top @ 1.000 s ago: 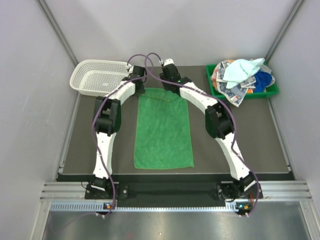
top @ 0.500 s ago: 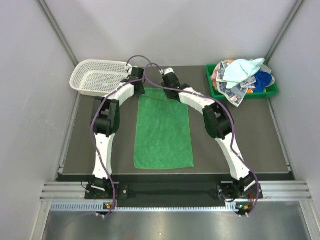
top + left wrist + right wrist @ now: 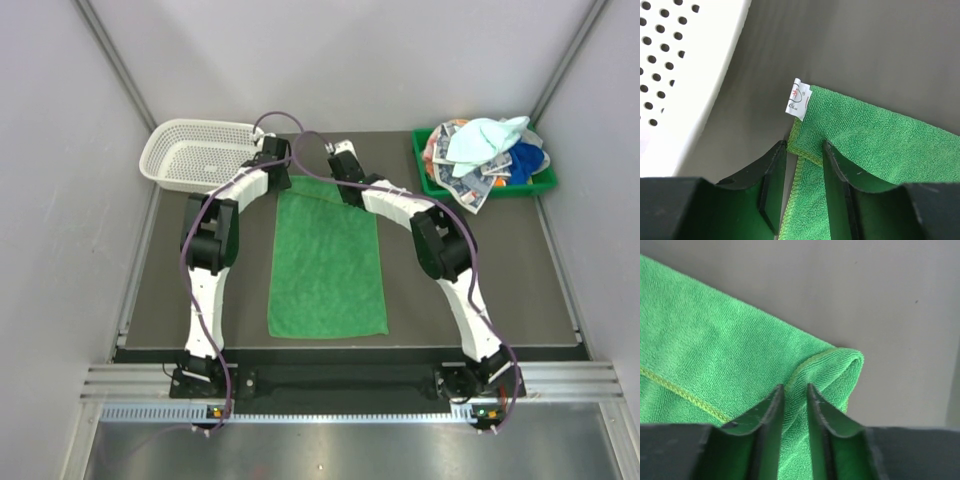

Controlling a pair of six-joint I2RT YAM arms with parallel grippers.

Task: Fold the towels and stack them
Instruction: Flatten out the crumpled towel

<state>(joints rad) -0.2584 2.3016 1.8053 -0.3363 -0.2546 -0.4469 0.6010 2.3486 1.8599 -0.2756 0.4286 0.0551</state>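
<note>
A bright green towel [image 3: 328, 260] lies flat on the dark table, long side running away from me. My left gripper [image 3: 279, 176] is at its far left corner. In the left wrist view the left gripper [image 3: 802, 145] stands open astride that turned-over corner [image 3: 812, 145], with a strip of table showing beside the left finger. A white label [image 3: 798, 98] sticks out of the hem. My right gripper [image 3: 346, 186] is at the far right corner. There the right gripper [image 3: 795, 387] is closing on a raised fold of the green towel [image 3: 715, 340], whose corner curls up. More towels [image 3: 485, 150] are piled at the back right.
A white mesh basket [image 3: 195, 155] stands at the back left, close to the left gripper, its wall [image 3: 685, 75] near the towel's corner. A green plastic tray [image 3: 542, 184] holds the pile at the back right. Grey walls close in three sides.
The right gripper has come down onto the towel's far right corner and its jaws have narrowed on the cloth. The left gripper has stayed at the far left corner.
</note>
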